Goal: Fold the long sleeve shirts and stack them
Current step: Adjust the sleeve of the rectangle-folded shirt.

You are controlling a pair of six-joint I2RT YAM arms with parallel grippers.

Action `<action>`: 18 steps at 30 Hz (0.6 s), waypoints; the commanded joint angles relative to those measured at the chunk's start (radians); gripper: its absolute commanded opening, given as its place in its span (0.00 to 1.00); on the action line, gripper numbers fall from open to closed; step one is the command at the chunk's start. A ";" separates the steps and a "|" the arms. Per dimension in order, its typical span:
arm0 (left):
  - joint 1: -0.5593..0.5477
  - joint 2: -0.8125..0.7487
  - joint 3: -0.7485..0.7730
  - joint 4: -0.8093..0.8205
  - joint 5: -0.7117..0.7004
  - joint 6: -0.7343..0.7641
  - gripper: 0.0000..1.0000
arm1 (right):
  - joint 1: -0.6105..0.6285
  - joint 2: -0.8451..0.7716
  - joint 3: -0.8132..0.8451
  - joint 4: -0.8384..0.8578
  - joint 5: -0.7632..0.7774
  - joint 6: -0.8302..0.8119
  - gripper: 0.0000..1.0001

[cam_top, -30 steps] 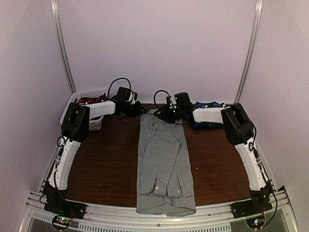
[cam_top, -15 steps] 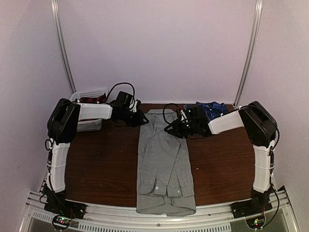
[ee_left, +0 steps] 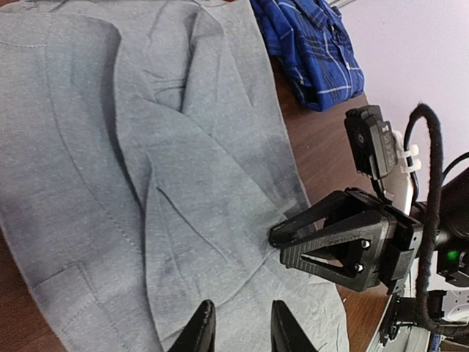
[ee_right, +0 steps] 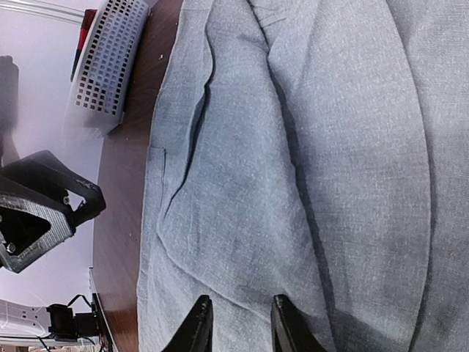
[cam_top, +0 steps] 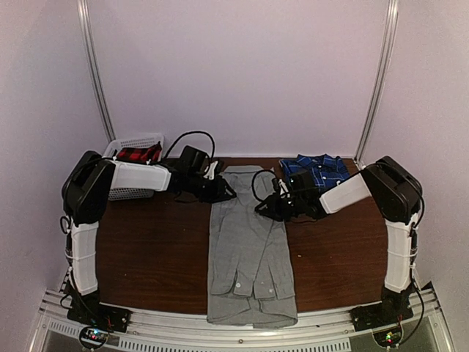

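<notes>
The light grey long sleeve shirt (cam_top: 249, 249) lies as a long narrow strip down the middle of the table, its near end hanging over the front edge. The dark blue plaid shirt (cam_top: 315, 170) lies bunched at the back right. Both my grippers are over the middle of the grey shirt's far half. In the left wrist view my left gripper (ee_left: 240, 326) stands open over grey cloth (ee_left: 146, 183), nothing between its fingers. My right gripper (ee_right: 238, 323) is likewise open over the grey shirt (ee_right: 308, 147).
A white perforated basket (cam_top: 130, 150) with a red plaid item (cam_top: 139, 153) stands at the back left corner. Brown table (cam_top: 161, 242) shows on both sides of the grey shirt. Metal rails run along the front edge (cam_top: 234, 334).
Both arms have moved from the grey shirt's far end towards the front. The right jaws have narrowed. The blue plaid shirt is uncovered now.
</notes>
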 commanded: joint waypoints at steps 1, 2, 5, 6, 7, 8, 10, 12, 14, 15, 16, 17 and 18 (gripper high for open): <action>-0.034 0.067 0.019 0.094 0.051 -0.026 0.27 | 0.005 -0.082 -0.029 0.004 0.039 -0.021 0.29; -0.037 0.082 0.022 0.100 0.055 -0.033 0.28 | 0.005 -0.091 -0.035 -0.002 0.042 -0.027 0.29; -0.043 0.126 0.024 0.111 0.053 -0.047 0.27 | 0.004 -0.109 -0.063 -0.004 0.044 -0.034 0.29; -0.043 0.135 0.023 0.110 0.047 -0.050 0.27 | 0.004 -0.111 -0.076 -0.001 0.044 -0.037 0.29; -0.043 0.140 0.021 0.105 0.038 -0.051 0.27 | 0.003 -0.112 -0.088 0.002 0.045 -0.039 0.29; -0.043 0.145 0.019 0.098 0.028 -0.049 0.27 | 0.003 -0.113 -0.102 0.004 0.048 -0.041 0.29; -0.043 0.149 0.017 0.082 0.009 -0.041 0.27 | 0.002 -0.111 -0.126 0.014 0.050 -0.041 0.29; -0.043 0.150 0.018 0.073 -0.011 -0.034 0.27 | -0.001 -0.105 -0.143 0.024 0.048 -0.041 0.29; -0.043 0.147 0.021 0.038 -0.027 -0.028 0.27 | -0.004 -0.101 -0.153 0.024 0.046 -0.041 0.29; -0.043 0.143 0.022 0.034 -0.031 -0.026 0.27 | -0.005 -0.102 -0.155 0.021 0.046 -0.044 0.29; -0.043 0.140 0.022 0.033 -0.033 -0.023 0.27 | -0.007 -0.106 -0.158 0.014 0.047 -0.048 0.29; -0.043 0.134 0.024 0.029 -0.034 -0.021 0.27 | -0.008 -0.112 -0.160 0.005 0.051 -0.054 0.29; -0.043 0.130 0.031 0.021 -0.036 -0.015 0.27 | -0.008 -0.122 -0.161 -0.010 0.055 -0.062 0.29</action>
